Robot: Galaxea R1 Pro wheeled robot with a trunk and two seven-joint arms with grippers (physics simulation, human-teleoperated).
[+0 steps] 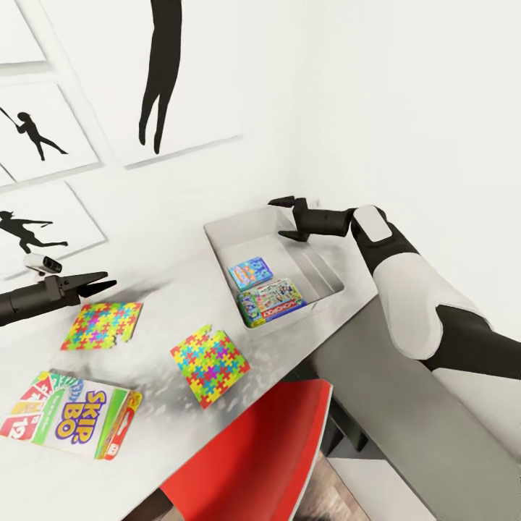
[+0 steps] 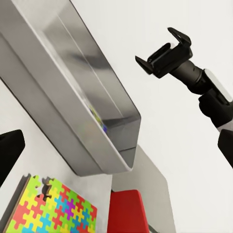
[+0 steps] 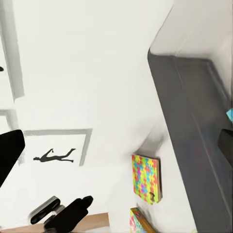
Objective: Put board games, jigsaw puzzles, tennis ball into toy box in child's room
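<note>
Toys lie spread across the table [image 1: 174, 289] as I watch from the head camera. The toy box [image 1: 217, 235] sits at the table's far right end against the wall, two board games [image 1: 271, 300] lying flat inside it. A third game, a Skip-Bo box [image 1: 71, 422], rests at the near left edge. One jigsaw puzzle [image 1: 101, 325] lies mid-left; the second puzzle [image 1: 210, 364] lies toward the front edge, near a red chair [image 1: 253, 452]. My right gripper [image 1: 286, 217] hovers over the box's far end, jaws apart and empty. My left gripper [image 1: 90, 284] hangs just above the left puzzle's far edge, jaws wide apart, holding nothing.

Left wrist camera: the toy box's [image 2: 87, 121] sloped side looms close, a puzzle [image 2: 53, 208] beside it on the table, the right gripper [image 2: 165, 53] above with its jaws spread.

Right wrist camera: the box's rim [image 3: 179, 126], a puzzle [image 3: 145, 177] beyond it, and the left gripper [image 3: 73, 213] near the table's far edge.
</note>
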